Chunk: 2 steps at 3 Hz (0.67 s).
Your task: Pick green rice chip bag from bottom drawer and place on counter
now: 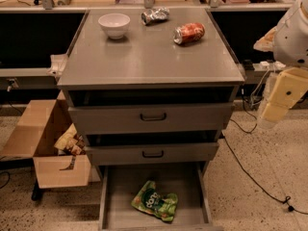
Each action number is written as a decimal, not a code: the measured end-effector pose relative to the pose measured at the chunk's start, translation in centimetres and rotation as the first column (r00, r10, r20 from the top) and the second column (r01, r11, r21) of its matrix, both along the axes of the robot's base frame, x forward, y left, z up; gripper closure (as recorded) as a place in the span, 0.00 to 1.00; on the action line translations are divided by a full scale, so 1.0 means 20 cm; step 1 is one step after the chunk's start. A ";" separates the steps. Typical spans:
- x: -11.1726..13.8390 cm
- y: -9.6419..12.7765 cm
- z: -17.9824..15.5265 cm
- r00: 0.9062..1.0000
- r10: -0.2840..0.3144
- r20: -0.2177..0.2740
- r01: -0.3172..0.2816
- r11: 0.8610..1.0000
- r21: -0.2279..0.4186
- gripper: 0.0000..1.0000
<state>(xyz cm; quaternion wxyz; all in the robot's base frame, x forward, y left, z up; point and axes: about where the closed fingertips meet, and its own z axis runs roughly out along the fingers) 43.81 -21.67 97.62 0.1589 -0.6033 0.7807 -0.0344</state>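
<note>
One green rice chip bag (155,201) lies flat in the pulled-out bottom drawer (113,196), near its front, apart from both side walls. Above, the counter (144,57) has a bowl (114,24), a silver can (155,16) and a red can (189,33) toward the back, its front half bare. Beyond the counter's right edge the gripper (281,97) hangs tilted, above counter level, well apart from the bag; its grip cannot be told

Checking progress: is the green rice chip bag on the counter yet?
No: the green rice chip bag lies in the open bottom drawer, not on the counter, and the gripper hangs off beside the counter.
</note>
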 end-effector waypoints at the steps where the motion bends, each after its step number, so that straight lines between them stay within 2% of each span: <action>1: 0.00 0.00 0.00 1.000 0.000 0.000 0.000 1.000 0.000 0.00; 2: -0.01 0.03 -0.15 1.000 0.000 -0.031 0.001 1.000 0.008 0.00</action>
